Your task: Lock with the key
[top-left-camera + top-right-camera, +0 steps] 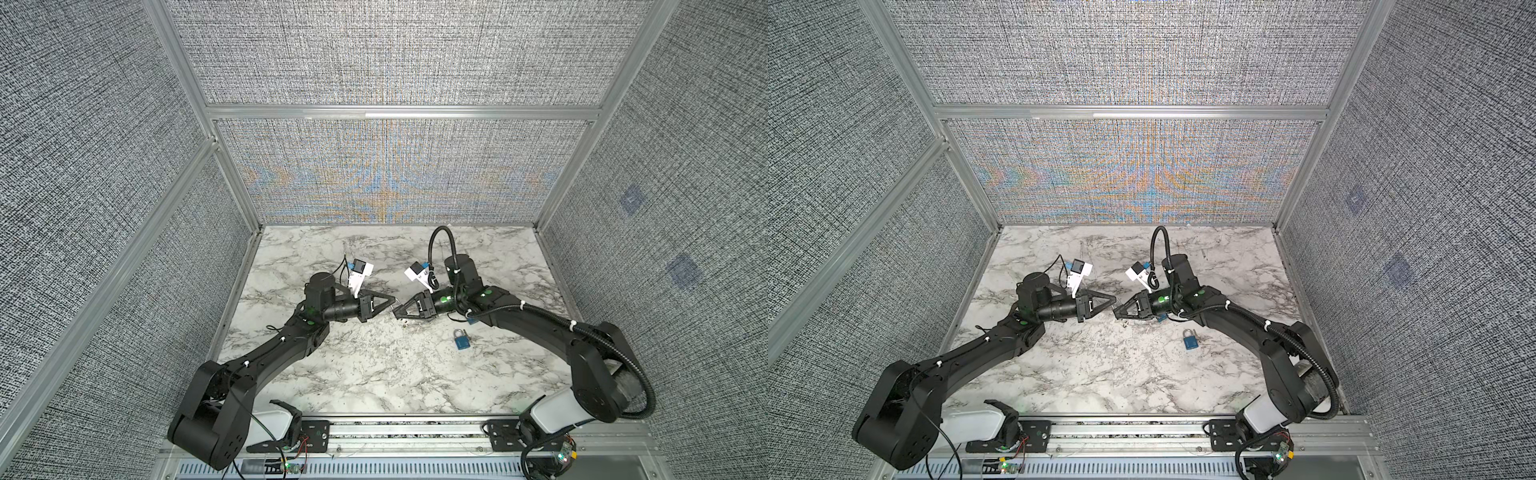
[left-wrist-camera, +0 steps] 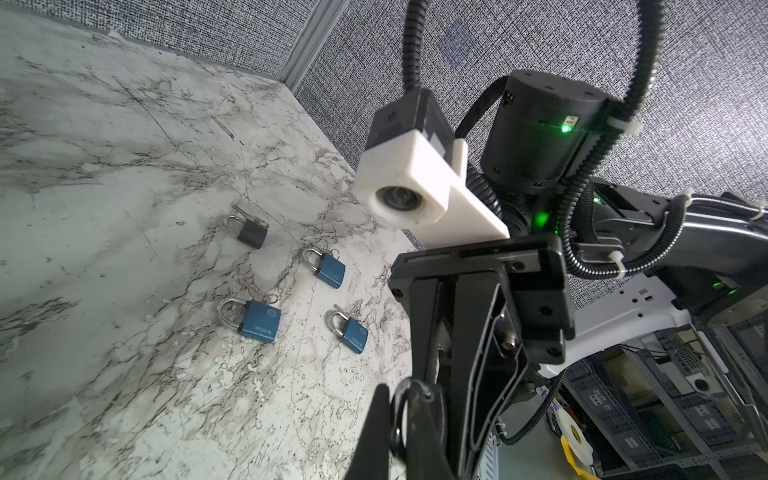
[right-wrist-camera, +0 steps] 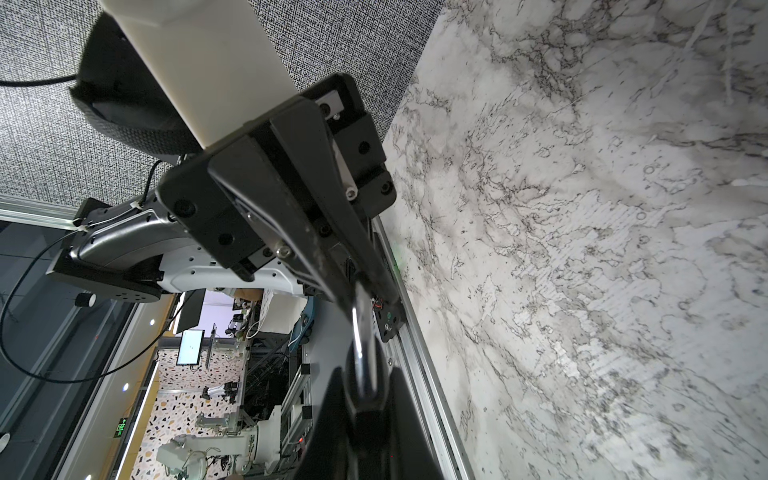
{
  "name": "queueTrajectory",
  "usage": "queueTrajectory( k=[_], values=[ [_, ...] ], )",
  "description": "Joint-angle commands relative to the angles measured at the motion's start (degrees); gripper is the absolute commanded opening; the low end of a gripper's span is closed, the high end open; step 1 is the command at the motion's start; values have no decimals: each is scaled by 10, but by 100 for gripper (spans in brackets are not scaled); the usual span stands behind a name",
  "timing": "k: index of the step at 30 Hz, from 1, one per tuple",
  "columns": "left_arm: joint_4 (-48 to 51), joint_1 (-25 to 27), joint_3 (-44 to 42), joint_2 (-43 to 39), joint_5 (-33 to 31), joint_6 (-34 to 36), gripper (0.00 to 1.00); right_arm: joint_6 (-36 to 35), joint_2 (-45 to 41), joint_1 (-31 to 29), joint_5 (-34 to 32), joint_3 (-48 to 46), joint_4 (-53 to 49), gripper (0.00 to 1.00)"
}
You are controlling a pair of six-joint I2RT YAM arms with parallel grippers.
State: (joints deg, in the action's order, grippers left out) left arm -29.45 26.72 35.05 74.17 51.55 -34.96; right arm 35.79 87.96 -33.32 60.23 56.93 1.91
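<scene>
The left pincer (image 1: 390, 305) and right pincer (image 1: 400, 311) meet tip to tip, both clamped on a glinting curved metal loop (image 3: 360, 349), plain only in wrist views; the blue padlock (image 1: 461, 340) lies apart on the veined marble worktop (image 1: 374, 374).

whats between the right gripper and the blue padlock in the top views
Another blue padlock, partly hidden, lies between the right gripper and the blue padlock. The top right view shows this.

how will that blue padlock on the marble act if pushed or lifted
The blue padlock looks solid metal, so probably rigid and heavy for its size. It lies flat on the smooth marble table, so a push would likely slide it, not roll it. The rounded steel shackle may be slippery to pinch.
</scene>
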Motion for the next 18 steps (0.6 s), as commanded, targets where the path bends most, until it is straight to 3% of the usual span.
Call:
queueTrajectory(
  k=[1, 18],
  values=[
    [30, 10, -6, -2, 17, 7, 0, 4, 1, 2, 15, 12, 91, 0],
    [13, 25, -29, -9, 13, -5, 0, -5, 21, 11, -3, 33, 87, 0]
  ],
)
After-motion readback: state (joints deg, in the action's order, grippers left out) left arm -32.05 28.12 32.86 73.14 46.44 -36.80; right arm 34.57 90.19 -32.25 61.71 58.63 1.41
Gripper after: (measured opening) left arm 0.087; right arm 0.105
